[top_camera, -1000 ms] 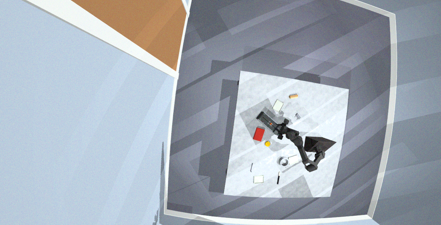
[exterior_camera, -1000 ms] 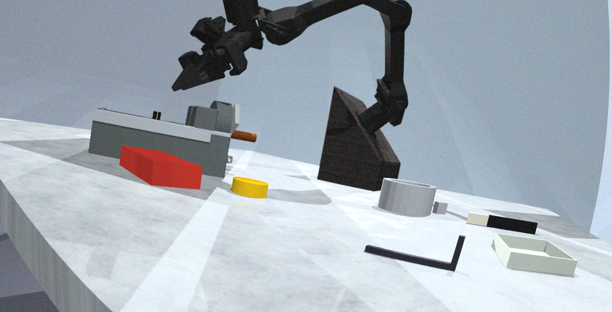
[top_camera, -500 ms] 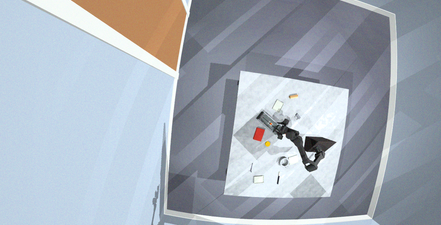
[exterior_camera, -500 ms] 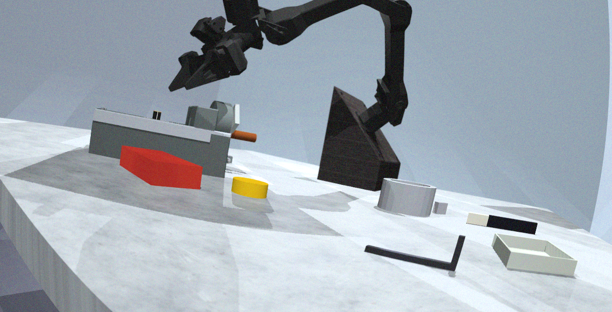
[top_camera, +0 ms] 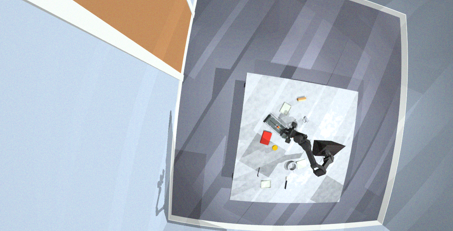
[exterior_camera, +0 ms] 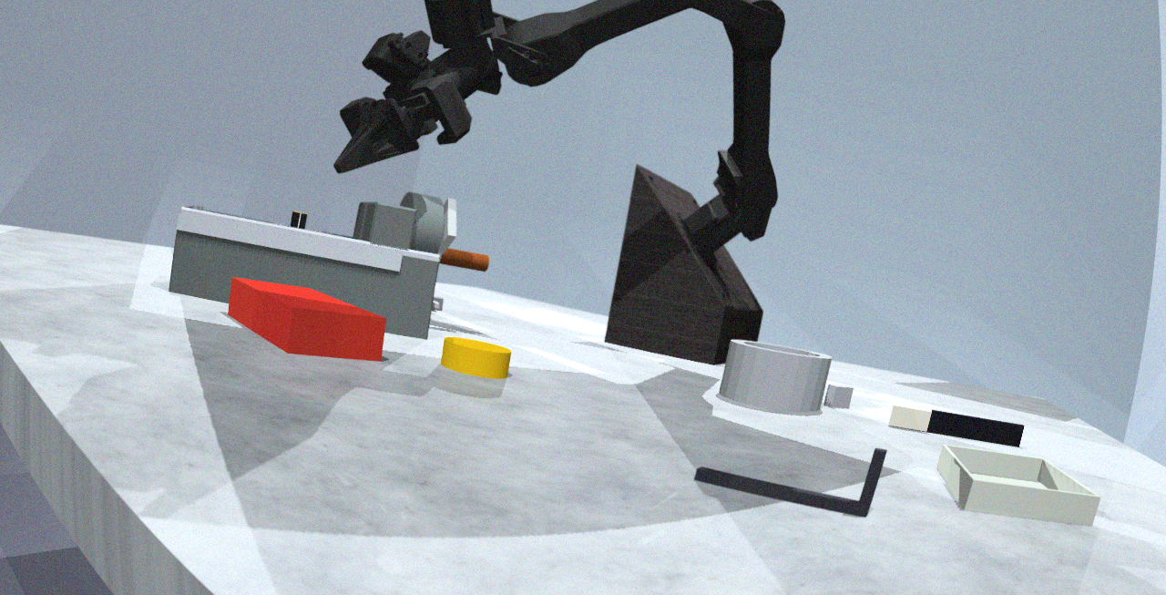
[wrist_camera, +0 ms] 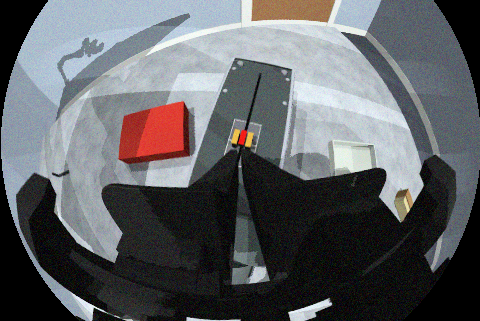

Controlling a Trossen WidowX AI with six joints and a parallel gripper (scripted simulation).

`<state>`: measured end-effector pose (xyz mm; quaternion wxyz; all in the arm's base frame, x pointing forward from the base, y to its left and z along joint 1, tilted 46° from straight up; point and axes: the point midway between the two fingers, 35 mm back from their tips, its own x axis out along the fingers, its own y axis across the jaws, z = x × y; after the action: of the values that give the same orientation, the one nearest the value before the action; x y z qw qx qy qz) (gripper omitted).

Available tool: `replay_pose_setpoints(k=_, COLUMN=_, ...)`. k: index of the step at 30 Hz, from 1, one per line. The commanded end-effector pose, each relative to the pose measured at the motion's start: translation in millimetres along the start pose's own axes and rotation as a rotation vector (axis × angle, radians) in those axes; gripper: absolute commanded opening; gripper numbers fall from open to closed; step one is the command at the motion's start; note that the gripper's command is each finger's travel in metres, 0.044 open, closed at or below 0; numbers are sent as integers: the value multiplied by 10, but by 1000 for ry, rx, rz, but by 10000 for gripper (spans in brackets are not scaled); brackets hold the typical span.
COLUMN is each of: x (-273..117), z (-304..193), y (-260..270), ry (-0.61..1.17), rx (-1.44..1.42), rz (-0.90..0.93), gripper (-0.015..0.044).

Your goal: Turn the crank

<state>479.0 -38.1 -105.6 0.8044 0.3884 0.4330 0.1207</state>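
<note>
The machine (exterior_camera: 301,282) (wrist_camera: 272,96) is a long grey box with a dark slot along its top. In the wrist view the red pointer (wrist_camera: 243,137) sits between two brass zero marks (wrist_camera: 235,137) (wrist_camera: 249,139) and looks about level with them. The crank's orange handle (exterior_camera: 466,259) sticks out from the machine's end nearest the arm, below a grey round hub (exterior_camera: 425,220). My gripper (exterior_camera: 338,168) (wrist_camera: 238,156) is shut and empty. It hangs above the machine, clear of the handle. In the wrist view my fingers hide the crank end.
A red block (top_camera: 265,137) (exterior_camera: 333,330) (wrist_camera: 155,133) and a yellow disc (top_camera: 274,147) (exterior_camera: 475,357) lie beside the machine. A pale tray (top_camera: 285,108) (wrist_camera: 354,145) stands on its other side. A grey ring-shaped cup (exterior_camera: 774,384), a black L-shaped bar (exterior_camera: 782,491) and another tray (exterior_camera: 1023,506) are farther off.
</note>
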Motion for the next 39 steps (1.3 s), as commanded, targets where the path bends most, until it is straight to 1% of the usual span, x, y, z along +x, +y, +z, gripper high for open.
replay_pose_setpoints(k=1, x=0, z=0, y=-1, ry=0, rx=0, rz=0, gripper=0)
replay_pose_setpoints(k=13, x=0, z=0, y=0, ry=0, rx=0, rz=0, gripper=0)
replay_pose_setpoints(k=30, x=0, z=0, y=0, ry=0, rx=0, rz=0, gripper=440)
replay_pose_setpoints(k=31, x=0, z=0, y=0, ry=0, rx=0, rz=0, gripper=440)
replay_pose_setpoints(k=39, x=0, z=0, y=0, ry=0, rx=0, rz=0, gripper=230)
